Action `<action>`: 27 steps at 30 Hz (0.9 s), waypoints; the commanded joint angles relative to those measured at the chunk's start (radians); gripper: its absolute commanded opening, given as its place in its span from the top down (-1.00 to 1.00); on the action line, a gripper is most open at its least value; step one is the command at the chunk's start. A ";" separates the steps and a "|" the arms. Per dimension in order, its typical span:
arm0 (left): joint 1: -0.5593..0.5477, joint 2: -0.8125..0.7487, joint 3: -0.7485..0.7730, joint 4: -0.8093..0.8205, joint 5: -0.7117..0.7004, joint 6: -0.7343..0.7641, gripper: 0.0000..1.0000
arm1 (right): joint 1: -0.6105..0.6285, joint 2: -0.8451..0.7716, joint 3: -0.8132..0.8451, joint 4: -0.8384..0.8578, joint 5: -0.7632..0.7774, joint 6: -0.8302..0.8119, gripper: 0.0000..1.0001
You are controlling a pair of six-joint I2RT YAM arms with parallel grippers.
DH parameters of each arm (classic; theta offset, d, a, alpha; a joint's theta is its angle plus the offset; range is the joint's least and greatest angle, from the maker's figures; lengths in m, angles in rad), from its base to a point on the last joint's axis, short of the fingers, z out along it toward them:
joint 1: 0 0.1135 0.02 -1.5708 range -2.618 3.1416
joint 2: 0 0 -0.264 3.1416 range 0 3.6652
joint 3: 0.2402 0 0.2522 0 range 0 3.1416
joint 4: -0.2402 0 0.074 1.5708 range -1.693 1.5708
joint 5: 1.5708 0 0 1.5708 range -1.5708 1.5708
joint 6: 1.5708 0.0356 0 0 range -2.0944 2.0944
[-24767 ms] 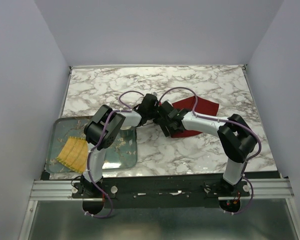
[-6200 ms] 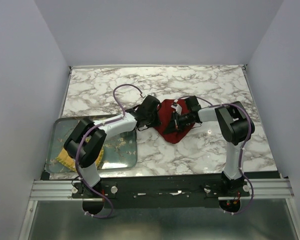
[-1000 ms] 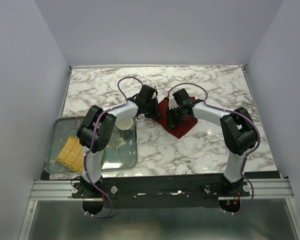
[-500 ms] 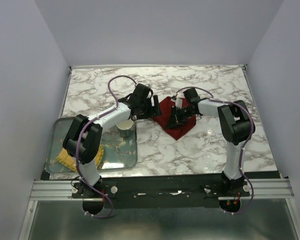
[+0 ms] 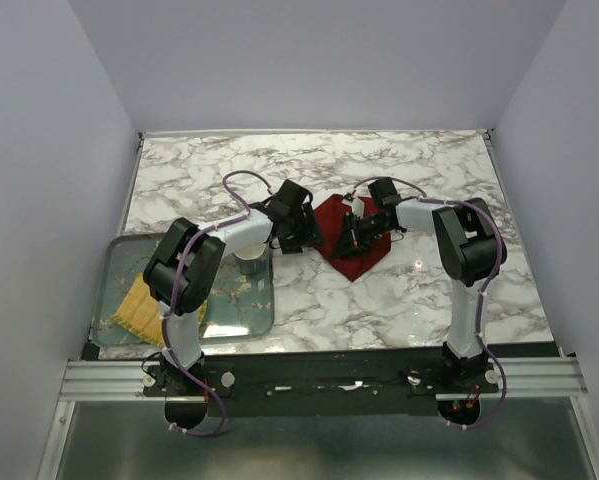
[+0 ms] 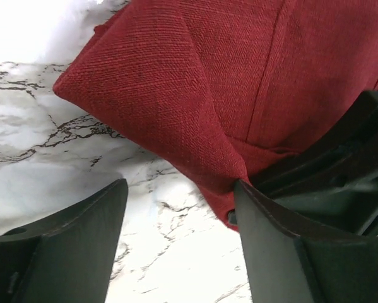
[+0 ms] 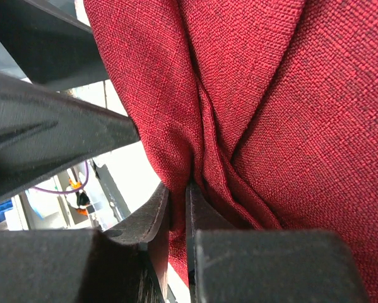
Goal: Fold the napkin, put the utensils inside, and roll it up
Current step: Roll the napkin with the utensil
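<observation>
On the marble table (image 5: pixel 399 170), the dark red napkin (image 5: pixel 352 262) lies bunched at centre frame. The right gripper (image 7: pixel 179 196) pinches one fold, while the left gripper (image 6: pixel 176 189) gapes wide, holding nothing, at the cloth's left edge.

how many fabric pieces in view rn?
2: burgundy napkin at centre; yellow mat in the tray at left, partly covered. Others may be hidden.
</observation>
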 commanded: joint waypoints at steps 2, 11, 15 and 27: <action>-0.002 0.019 0.024 0.031 -0.076 -0.049 -0.21 | 0.010 0.061 -0.019 -0.072 0.109 -0.055 0.79; -0.004 -0.075 -0.083 0.135 0.024 0.023 0.03 | 0.002 0.083 0.020 -0.101 0.158 -0.060 0.78; -0.002 -0.110 -0.099 0.172 0.024 0.052 -0.08 | -0.004 0.084 0.015 -0.104 0.172 -0.063 0.75; -0.002 -0.018 -0.044 0.230 0.070 0.057 0.23 | -0.007 0.084 -0.003 -0.106 0.187 -0.069 0.71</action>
